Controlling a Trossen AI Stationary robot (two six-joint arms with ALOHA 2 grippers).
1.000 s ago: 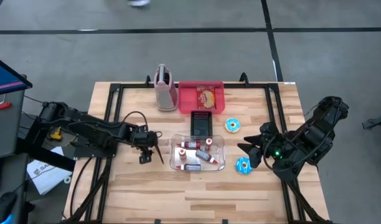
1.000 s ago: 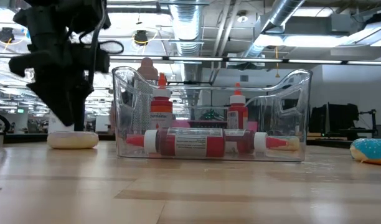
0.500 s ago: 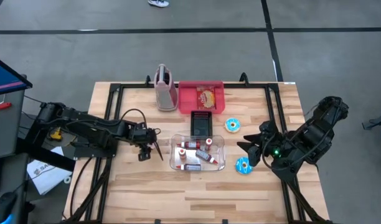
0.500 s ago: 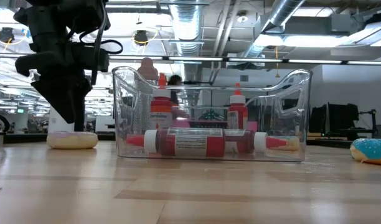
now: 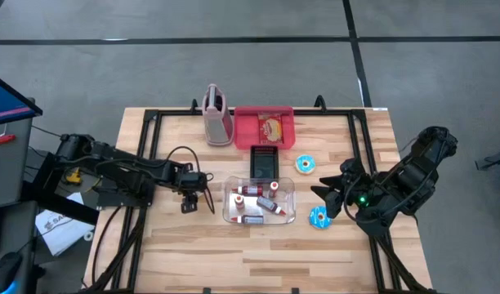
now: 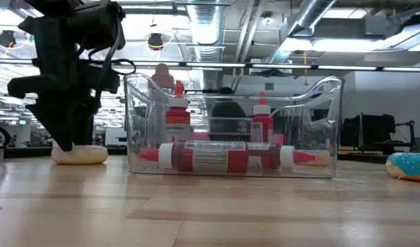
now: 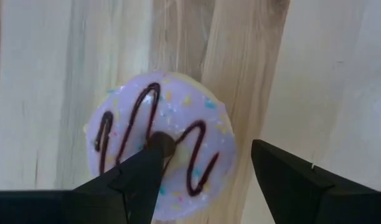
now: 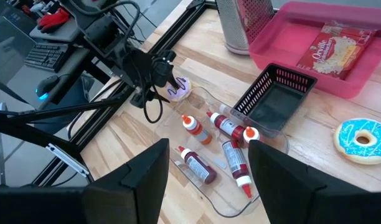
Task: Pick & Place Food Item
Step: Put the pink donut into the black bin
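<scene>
A lilac-iced donut (image 7: pixel 159 152) with dark drizzle lies flat on the table left of the clear bin; it also shows in the low view (image 6: pixel 79 154) and the right wrist view (image 8: pixel 180 89). My left gripper (image 7: pixel 206 149) points down over it, open. One fingertip (image 7: pixel 154 149) stands at the donut's hole and the other (image 7: pixel 262 152) stands outside its rim. In the high view my left gripper (image 5: pixel 193 198) covers the donut. My right gripper (image 5: pixel 323 196) waits raised over the table's right part, open, with nothing between its fingers. My left gripper comes at the donut from above, its fingers pointing down. One fingertip (image 6: pixel 62 144) has reached the level of the donut's top at the hole (image 7: pixel 165 144). Whether it touches the icing I cannot tell.
The clear bin (image 5: pixel 260 202) with several red sauce bottles stands right beside the donut. Behind it are a black basket (image 5: pixel 265 160), a pink tray (image 5: pixel 265 127) with a snack packet, and a grater (image 5: pixel 216 118). Two blue donuts (image 5: pixel 306 164), (image 5: pixel 319 217) lie to the right.
My left gripper has sunk toward the lilac donut and tipped to point more steeply down, its fingers staying open. The donut has not moved.
</scene>
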